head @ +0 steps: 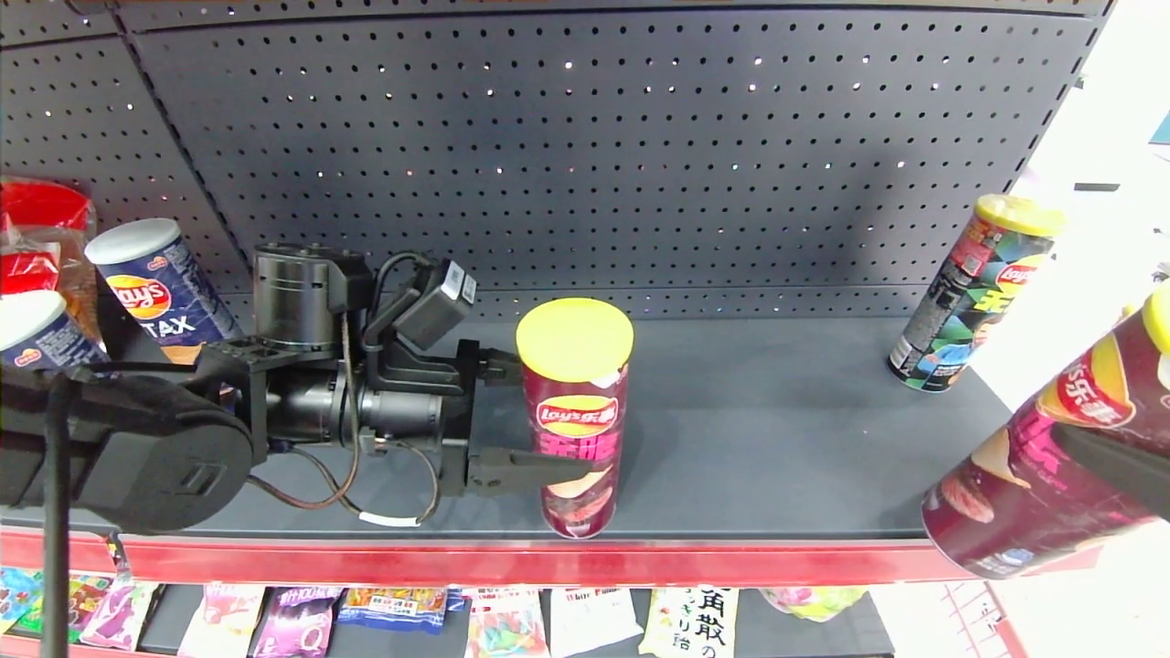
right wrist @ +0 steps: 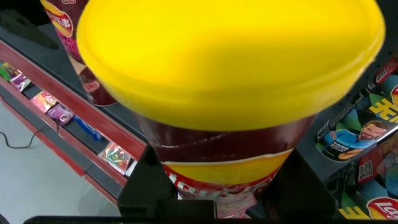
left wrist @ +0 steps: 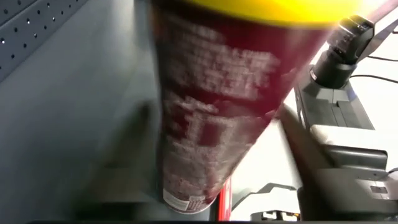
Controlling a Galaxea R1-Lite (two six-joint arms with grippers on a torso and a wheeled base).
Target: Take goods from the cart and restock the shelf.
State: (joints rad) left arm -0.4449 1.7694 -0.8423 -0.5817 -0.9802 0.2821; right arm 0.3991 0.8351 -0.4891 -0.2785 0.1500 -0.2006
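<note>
Two maroon chip cans with yellow lids are at your grippers, only the lifted one held – entries below.

1. Standing maroon can (head: 578,429) – upright on the grey shelf (head: 777,439), near its red front lip (head: 640,559), left of the middle. Your left gripper (head: 547,416) reaches in from the left, one finger behind the can and one across its near side, both opening: letting go of the can.

2. Lifted maroon can (head: 1051,475) – tilted, in the air off the shelf's right front corner, lid towards the upper right. Your right gripper (right wrist: 221,193) has a black finger on each side of it, closed tight on the body below the lid.

3. Dark patterned can (head: 973,292), yellow lid, on the shelf at the back right, leaning; well apart from item 1.

4. Blue cans (head: 160,283) with white lids, tilted, at the shelf's far left behind your left arm.

5. Pegboard (head: 585,146), grey, backing the shelf.

6. Snack packets (head: 585,621) in a row on the level below.
</note>
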